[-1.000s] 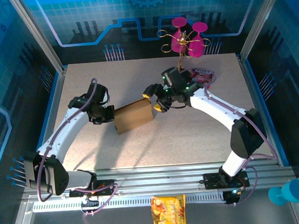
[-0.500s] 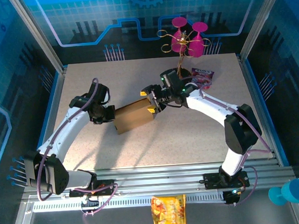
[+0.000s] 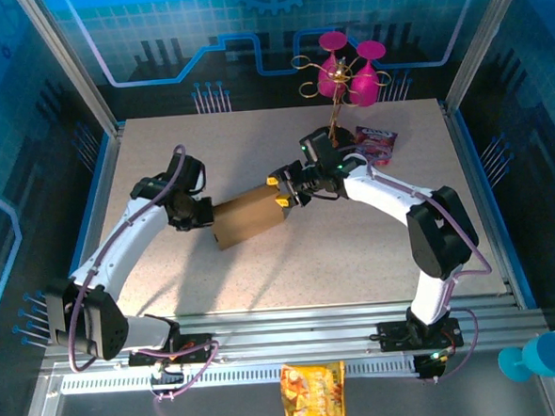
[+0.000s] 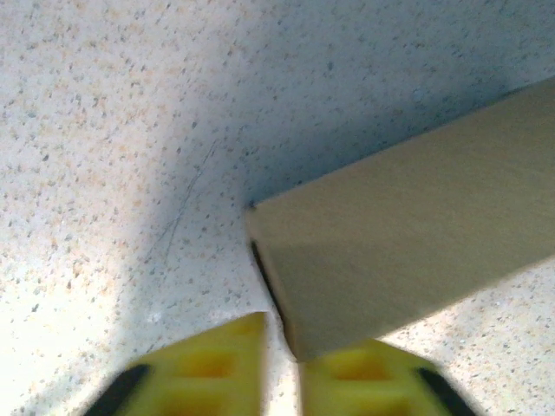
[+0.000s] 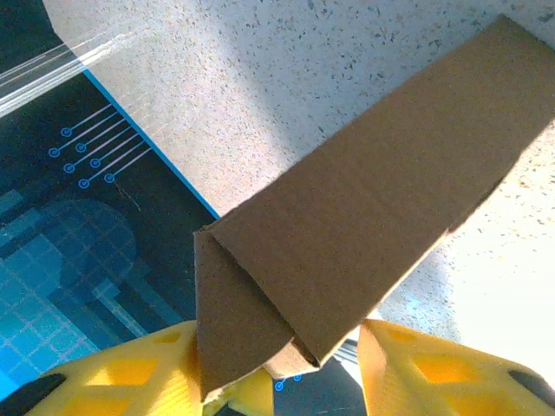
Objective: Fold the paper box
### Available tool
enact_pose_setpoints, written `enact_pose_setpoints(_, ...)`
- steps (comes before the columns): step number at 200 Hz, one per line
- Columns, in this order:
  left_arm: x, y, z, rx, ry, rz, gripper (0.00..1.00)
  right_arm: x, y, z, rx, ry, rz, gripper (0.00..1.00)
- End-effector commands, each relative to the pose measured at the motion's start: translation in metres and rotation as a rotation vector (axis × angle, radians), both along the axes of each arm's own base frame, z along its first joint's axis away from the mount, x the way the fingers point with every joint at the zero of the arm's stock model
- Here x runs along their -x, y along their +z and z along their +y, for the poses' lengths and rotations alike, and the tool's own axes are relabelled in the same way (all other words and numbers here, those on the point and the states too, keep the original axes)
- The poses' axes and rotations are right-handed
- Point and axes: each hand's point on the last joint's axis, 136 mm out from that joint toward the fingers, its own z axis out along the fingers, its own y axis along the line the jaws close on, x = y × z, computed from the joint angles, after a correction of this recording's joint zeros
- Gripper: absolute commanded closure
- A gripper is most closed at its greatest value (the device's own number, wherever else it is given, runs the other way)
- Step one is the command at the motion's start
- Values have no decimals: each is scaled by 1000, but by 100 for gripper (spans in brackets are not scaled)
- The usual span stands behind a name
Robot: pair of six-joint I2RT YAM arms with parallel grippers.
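Lying on the speckled table (image 3: 309, 263), the cardboard box (image 3: 250, 217) bridges the space between the two claws. It is folded into a long block, with an end flap still standing out at the right claw's end.

Orientation, overhead view: the long axis runs diagonally. One short end points at the left claw (image 3: 208, 217) and sits nearer the arm bases. The other short end points at the right claw (image 3: 281, 194), farther up the table. The broad brown face is up.

Left claw (image 4: 282, 373), wrist view: the yellow fingers (image 4: 208, 377) are drawn almost together. The box's end corner runs down into the thin slot between them, so I read it as pinched on that end wall. The rest of the box (image 4: 408, 225) stretches away ahead and to the right of the claw.

Right claw (image 5: 277, 368), wrist view: the fingers (image 5: 434, 377) are spread wide and straddle the other end of the box (image 5: 373, 199). A folded flap is against one finger, and a sliver of daylight separates the box from the other. Not clamped. The box extends ahead and to the right from here too.

A purple packet (image 3: 377, 141) lies beyond the right claw, well apart from the box.
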Motion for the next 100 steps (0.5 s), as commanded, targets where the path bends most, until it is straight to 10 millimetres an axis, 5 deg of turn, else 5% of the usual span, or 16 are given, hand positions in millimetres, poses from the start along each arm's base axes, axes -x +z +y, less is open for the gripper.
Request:
enact_pose_setpoints(1, 15, 8, -3, 16, 2, 37, 71, 5, -17, -7, 23, 3, 34, 56)
enact_pose_setpoints(55, 27, 53, -22, 245, 112, -24, 37, 9, -28, -10, 39, 6, 48, 63)
enact_pose_setpoints(100, 8, 68, -29, 663, 442, -33, 31, 9, -30, -12, 46, 9, 48, 67)
